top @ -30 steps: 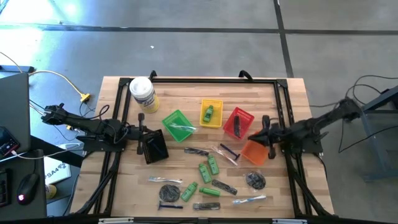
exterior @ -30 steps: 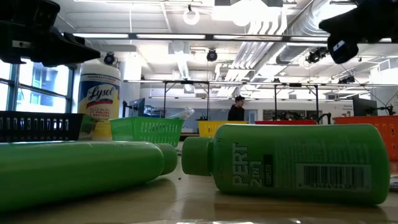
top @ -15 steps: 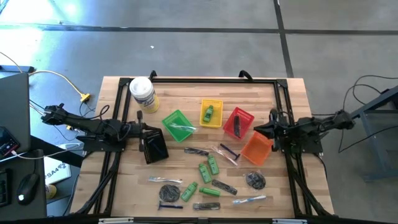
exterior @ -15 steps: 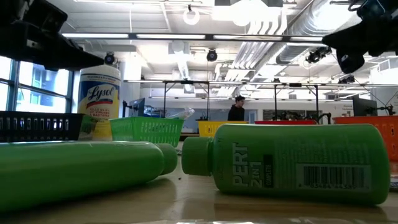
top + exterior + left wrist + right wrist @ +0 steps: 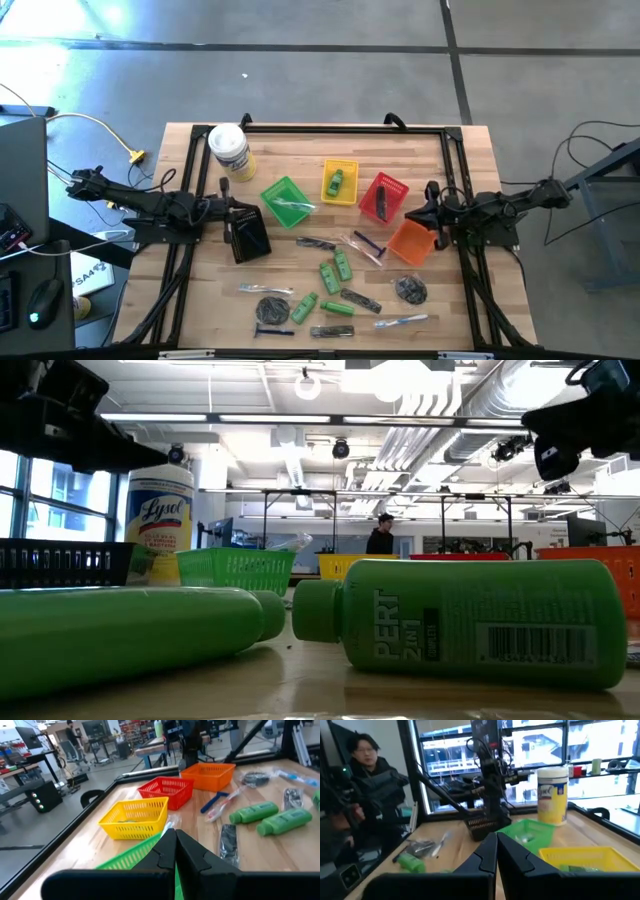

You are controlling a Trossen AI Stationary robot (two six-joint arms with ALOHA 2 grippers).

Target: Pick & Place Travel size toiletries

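Small green bottles (image 5: 331,275) lie on their sides in the table's near middle, and two of them fill the low view (image 5: 470,620). Around them lie dark sticks (image 5: 315,243), grey discs (image 5: 410,290), razors (image 5: 368,242) and clear-wrapped pieces (image 5: 265,290). My left gripper (image 5: 232,212) is shut and empty, above the table next to the black basket (image 5: 248,238); its wrist view (image 5: 175,847) shows the fingers closed. My right gripper (image 5: 432,212) is shut and empty, above the orange basket's back edge; its fingers meet in its wrist view (image 5: 496,850).
The green basket (image 5: 285,200) holds a clear-wrapped piece, the yellow basket (image 5: 339,182) a green bottle, and the red basket (image 5: 383,197) a dark stick. A white-lidded jar (image 5: 229,150) stands at the far left. A dark frame (image 5: 320,128) runs along the table's edges. A person (image 5: 367,780) sits beyond the table.
My right gripper has drawn back from over the orange basket toward the table's right edge, then come a little way back toward the basket. The basket rests on the table below it.
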